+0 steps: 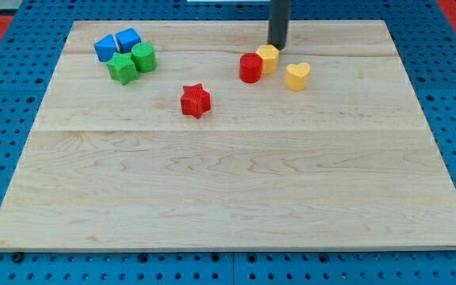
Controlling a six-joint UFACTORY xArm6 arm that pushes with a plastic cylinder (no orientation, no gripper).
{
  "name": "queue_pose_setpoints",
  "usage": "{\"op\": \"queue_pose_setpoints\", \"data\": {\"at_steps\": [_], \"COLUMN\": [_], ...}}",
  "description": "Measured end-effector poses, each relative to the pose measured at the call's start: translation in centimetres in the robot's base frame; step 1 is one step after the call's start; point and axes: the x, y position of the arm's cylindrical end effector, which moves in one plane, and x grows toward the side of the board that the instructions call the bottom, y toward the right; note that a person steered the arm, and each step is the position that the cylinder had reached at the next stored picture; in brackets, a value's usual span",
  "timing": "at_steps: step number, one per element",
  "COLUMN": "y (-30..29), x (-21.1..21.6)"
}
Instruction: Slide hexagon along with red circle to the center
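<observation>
Eight small blocks lie on our wooden table (pixel 228 198), which is the largest thing before us and rests on a blue pegboard (pixel 6 95). Our tool is a straight dark rod with nothing to open or clench, so it grasps nothing; our tip (pixel 278 46) sits at the far edge of the yellow hexagon (pixel 268 57), touching it or just beside it. The red circle (pixel 250 68) lies just below and to the left of the tip, pressed against the hexagon. A yellow heart (pixel 297 76) sits near the tip, below and to its right. The red star (pixel 195 101) lies farther off, below and left. Well apart to the tip's left cluster a blue block (pixel 105 47), a blue cube (pixel 128 39), a green star (pixel 122 68) and a green cylinder (pixel 143 57).
</observation>
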Motion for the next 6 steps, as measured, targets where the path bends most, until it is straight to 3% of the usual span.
{"op": "queue_pose_setpoints", "data": {"at_steps": [1,3,5,6], "y": [1.5,-9.1,-12.8,-7.0], "x": [0.5,3.8,8.6,8.4]}}
